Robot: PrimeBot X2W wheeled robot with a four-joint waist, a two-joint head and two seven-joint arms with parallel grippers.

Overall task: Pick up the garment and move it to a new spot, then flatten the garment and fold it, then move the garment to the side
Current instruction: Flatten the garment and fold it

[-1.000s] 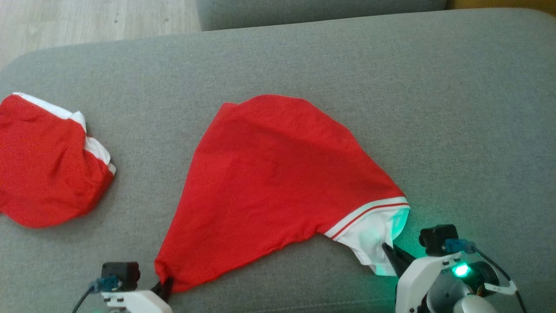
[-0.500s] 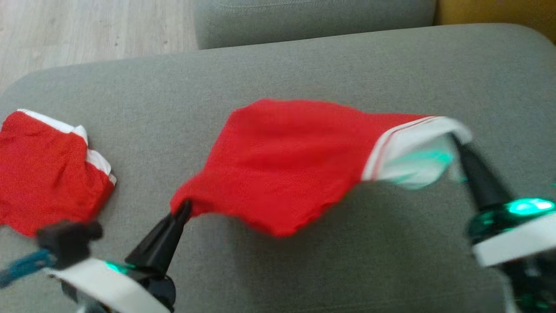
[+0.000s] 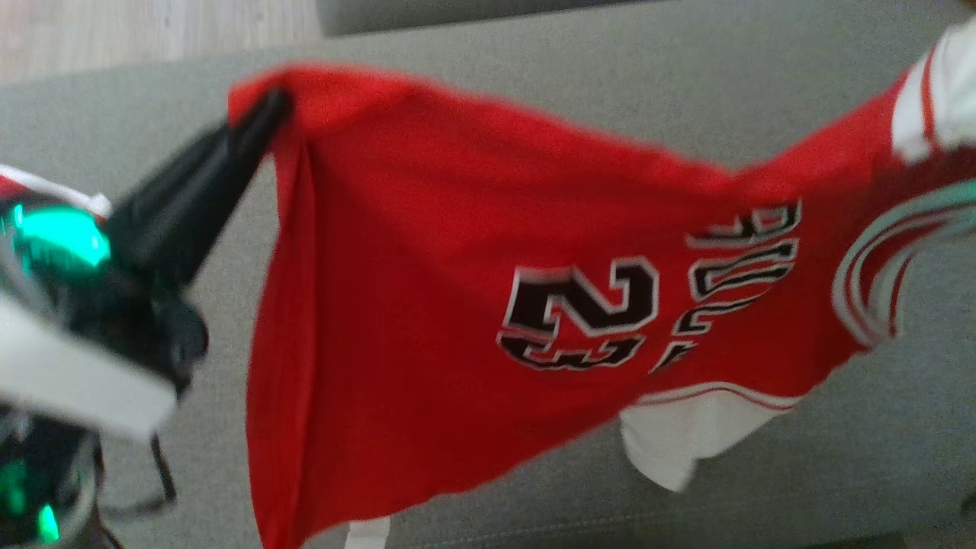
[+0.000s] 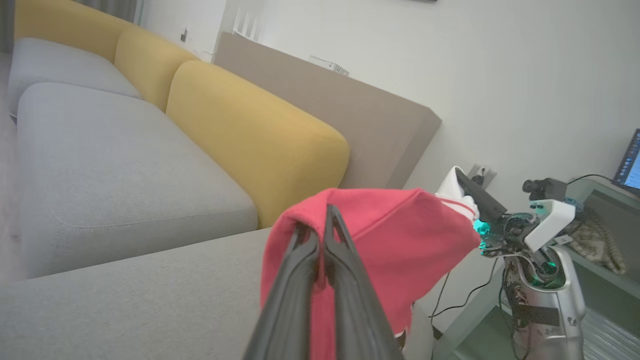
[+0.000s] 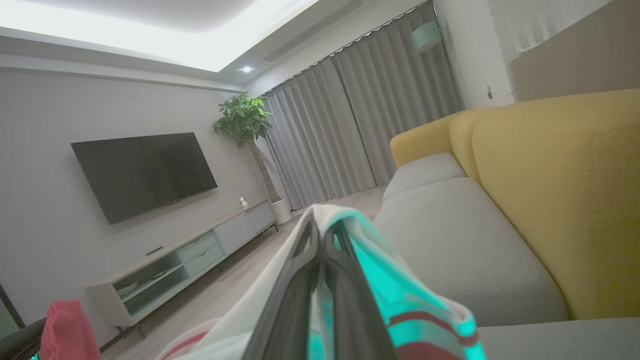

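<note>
The garment (image 3: 427, 252), a red jersey with white sleeves and black number print, hangs in the air above the grey sofa seat (image 3: 534, 99), stretched between both arms. My left gripper (image 3: 276, 105) is shut on its red corner at the upper left of the head view; in the left wrist view the left gripper (image 4: 317, 225) pinches a red fold (image 4: 400, 240). My right gripper (image 5: 324, 225) is shut on the white sleeve (image 5: 400, 295). The left wrist view also shows the right gripper (image 4: 462, 176) holding that sleeve. The jersey's lower edge droops toward the seat.
A bit of white trim of a second red garment (image 3: 57, 197) peeks out behind my left arm. Yellow back cushions (image 4: 260, 135) line the sofa. A TV (image 5: 145, 172), low cabinet (image 5: 190, 260) and plant (image 5: 242, 117) stand across the wooden floor.
Both grippers have lifted the garment off the seat and spread it; it now hangs between them with the number print showing. The head camera has also shifted.
</note>
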